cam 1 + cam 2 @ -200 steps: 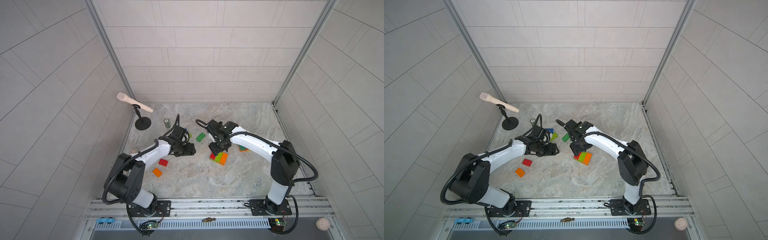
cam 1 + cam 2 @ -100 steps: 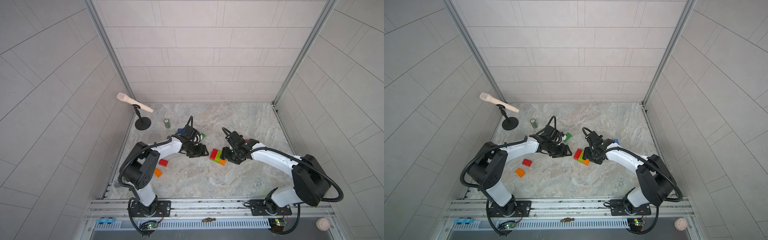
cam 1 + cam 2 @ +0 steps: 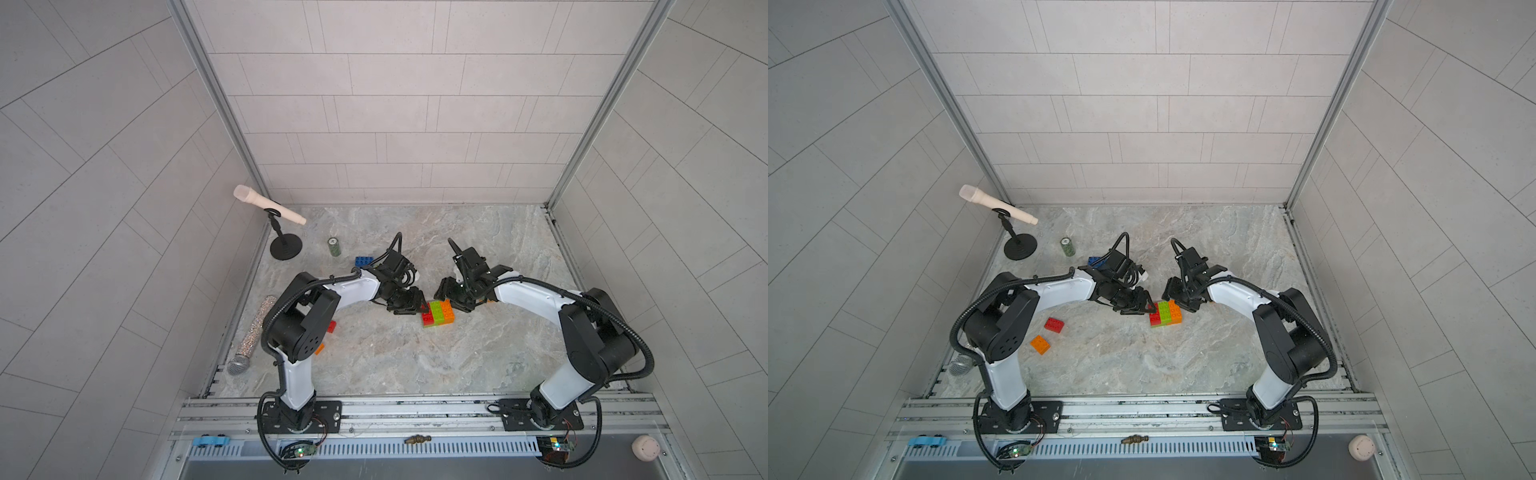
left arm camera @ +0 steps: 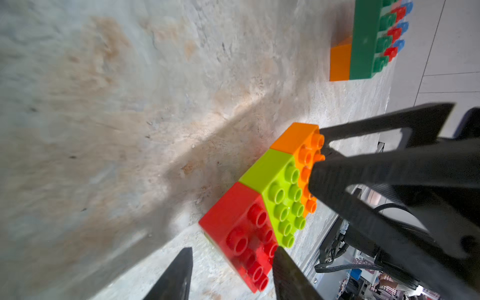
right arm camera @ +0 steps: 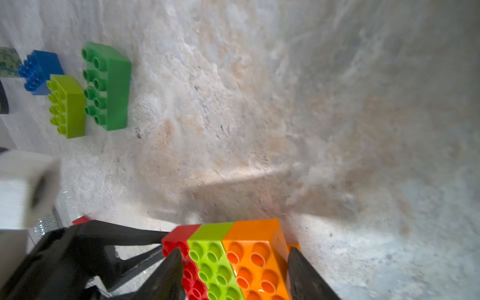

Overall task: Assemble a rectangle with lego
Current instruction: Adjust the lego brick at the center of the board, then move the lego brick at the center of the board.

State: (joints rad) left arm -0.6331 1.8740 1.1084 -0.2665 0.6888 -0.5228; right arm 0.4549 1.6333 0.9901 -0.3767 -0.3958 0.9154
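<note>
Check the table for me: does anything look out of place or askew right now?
The red-lime-orange brick row looks neatly aligned. Oddities: a glittery microphone lies flat along the table's left edge, and a small green cylinder stands near the blue brick; neither is lego.

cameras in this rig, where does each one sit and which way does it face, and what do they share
Both top views: high above the front rail, looking down on the table; left arm and right arm whole, left gripper and right gripper at the red-lime-orange brick row.
Left wrist: on the left arm, low, facing the row; own fingers show, right gripper opposite.
Right wrist: on the right arm, facing the row; own fingers show, left gripper opposite.
Shared: all see the row.
</note>
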